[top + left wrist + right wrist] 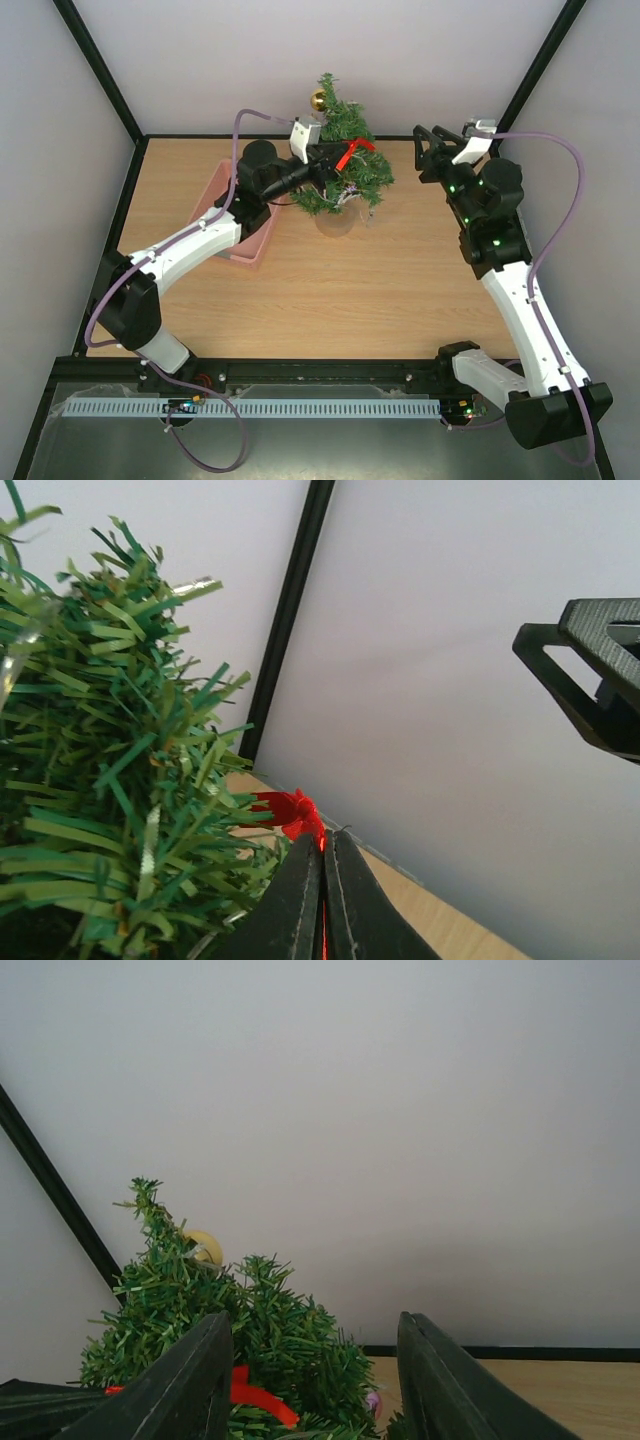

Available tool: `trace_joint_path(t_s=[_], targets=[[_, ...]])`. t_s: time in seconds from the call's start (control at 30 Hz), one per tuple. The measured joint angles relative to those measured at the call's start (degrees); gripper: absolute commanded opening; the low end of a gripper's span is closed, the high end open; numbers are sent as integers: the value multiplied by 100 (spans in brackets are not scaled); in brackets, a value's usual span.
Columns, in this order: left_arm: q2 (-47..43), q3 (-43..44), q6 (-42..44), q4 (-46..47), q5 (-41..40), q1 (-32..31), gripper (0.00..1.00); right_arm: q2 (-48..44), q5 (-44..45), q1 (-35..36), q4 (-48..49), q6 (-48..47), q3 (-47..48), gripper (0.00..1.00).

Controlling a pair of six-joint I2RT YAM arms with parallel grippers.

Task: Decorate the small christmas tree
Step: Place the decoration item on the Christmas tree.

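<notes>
**Red bow pinched at the little tree**

The left hand is squeezed shut on a red bow, with its tips in among the green branches. The small christmas tree stands upright at the far middle of the tabletop, right against this hand, and a gold ball hangs near its top. The right hand is spread wide and holds nothing; it waits off to the tree's right, a little apart. If the left hand pushes too hard, the light tree may tip over. If it lets go too soon, the bow may slip off the branches and fall.
</notes>
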Motion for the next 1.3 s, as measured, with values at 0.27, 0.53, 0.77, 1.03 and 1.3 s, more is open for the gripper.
trace_joint_path(t_s=[0.27,0.53,0.77,1.03,1.3], targets=[[50,0,334,-2,-291,0,2,284,-385,0,7,52,0,43],[103,-2,450,-103,-426,52,2,442,-616,0,2,94,0,43],[105,-35,472,-190,-461,66,2,442,-673,0,2,153,0,43],[103,-146,470,-358,-492,66,2,442,-680,0,2,181,0,43],[103,-149,463,-448,-699,66,3,560,-844,0,4,264,4,41]])
